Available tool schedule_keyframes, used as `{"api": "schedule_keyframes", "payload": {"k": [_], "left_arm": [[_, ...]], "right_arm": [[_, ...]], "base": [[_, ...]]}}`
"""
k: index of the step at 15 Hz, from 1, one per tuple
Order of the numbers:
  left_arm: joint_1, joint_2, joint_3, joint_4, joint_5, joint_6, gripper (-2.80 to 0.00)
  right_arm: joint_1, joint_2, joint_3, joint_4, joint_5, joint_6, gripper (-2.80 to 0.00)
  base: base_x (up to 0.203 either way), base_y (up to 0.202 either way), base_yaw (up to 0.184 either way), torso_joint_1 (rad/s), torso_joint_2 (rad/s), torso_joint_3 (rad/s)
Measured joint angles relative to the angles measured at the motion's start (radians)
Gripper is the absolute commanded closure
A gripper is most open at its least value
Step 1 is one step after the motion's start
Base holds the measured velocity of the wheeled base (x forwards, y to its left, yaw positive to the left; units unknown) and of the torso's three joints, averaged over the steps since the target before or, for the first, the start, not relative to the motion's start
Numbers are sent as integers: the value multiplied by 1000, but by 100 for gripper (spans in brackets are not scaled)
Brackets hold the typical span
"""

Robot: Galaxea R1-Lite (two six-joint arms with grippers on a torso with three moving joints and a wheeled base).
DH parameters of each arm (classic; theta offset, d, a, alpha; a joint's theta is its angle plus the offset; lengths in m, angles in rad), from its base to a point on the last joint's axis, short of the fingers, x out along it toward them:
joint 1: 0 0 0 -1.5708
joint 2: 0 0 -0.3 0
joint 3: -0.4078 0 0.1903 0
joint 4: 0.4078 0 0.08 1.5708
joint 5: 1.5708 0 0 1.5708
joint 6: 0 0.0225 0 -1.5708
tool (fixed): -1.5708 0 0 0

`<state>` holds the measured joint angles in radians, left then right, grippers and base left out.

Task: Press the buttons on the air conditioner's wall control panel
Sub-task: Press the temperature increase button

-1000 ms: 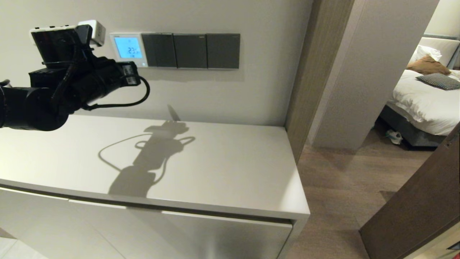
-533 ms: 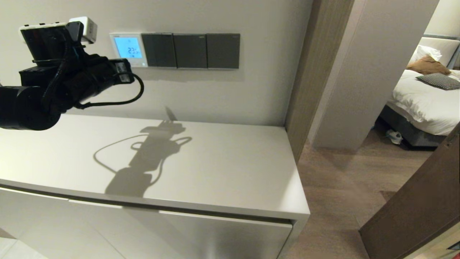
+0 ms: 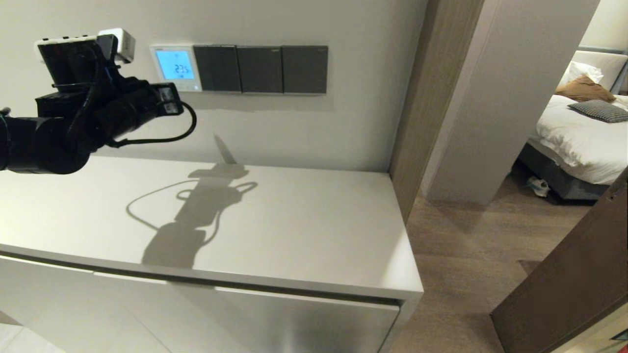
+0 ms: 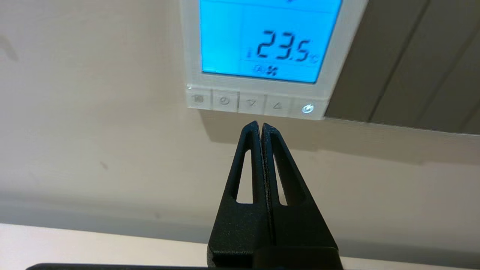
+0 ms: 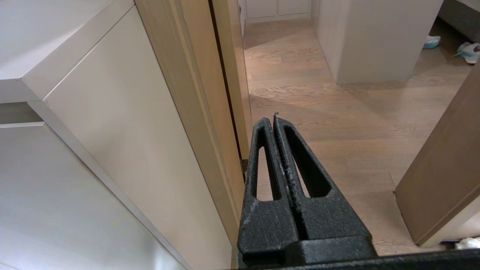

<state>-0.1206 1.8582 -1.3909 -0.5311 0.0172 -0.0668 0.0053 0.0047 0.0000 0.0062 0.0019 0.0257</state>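
Observation:
The white air conditioner's wall control panel (image 3: 175, 66) hangs on the wall, its screen glowing light blue. In the left wrist view the panel (image 4: 262, 41) reads 23.5. The buttons (image 4: 252, 102) form a strip along its lower edge, and the power button (image 4: 307, 108) at one end glows. My left gripper (image 4: 261, 125) is shut and empty. Its tips sit just below the strip, under the two arrow buttons. My left arm (image 3: 98, 113) reaches in from the left, level with the panel. My right gripper (image 5: 274, 119) is shut and empty, parked low beside the cabinet.
Three dark grey switch plates (image 3: 260, 68) adjoin the panel on its right. A white cabinet top (image 3: 294, 230) lies below the wall. A wooden door frame (image 3: 417, 98) stands to the right, with a bed (image 3: 579, 137) in the room beyond.
My left arm has shifted slightly left from a second ago. Its shadow on the cabinet top has moved left and toward the wall.

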Motion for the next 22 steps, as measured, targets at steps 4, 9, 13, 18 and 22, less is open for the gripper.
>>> {"api": "schedule_keyframes", "payload": {"k": [4, 9, 13, 18, 22], "left_arm": [[9, 18, -15, 4, -16, -2, 0], [42, 26, -43, 41, -67, -28, 0], [75, 37, -80, 43, -70, -29, 0], [88, 44, -93, 44, -82, -29, 0], [89, 66, -119, 45, -83, -30, 0]], "right_arm": [[0, 0, 0, 0, 0, 0, 0], [0, 0, 0, 0, 0, 0, 0], [0, 0, 0, 0, 0, 0, 0], [0, 0, 0, 0, 0, 0, 0], [0, 0, 0, 0, 0, 0, 0]], "base": [[0, 0, 0, 0, 0, 0], [0, 0, 0, 0, 0, 0], [0, 0, 0, 0, 0, 0], [0, 0, 0, 0, 0, 0], [0, 0, 0, 0, 0, 0]]}}
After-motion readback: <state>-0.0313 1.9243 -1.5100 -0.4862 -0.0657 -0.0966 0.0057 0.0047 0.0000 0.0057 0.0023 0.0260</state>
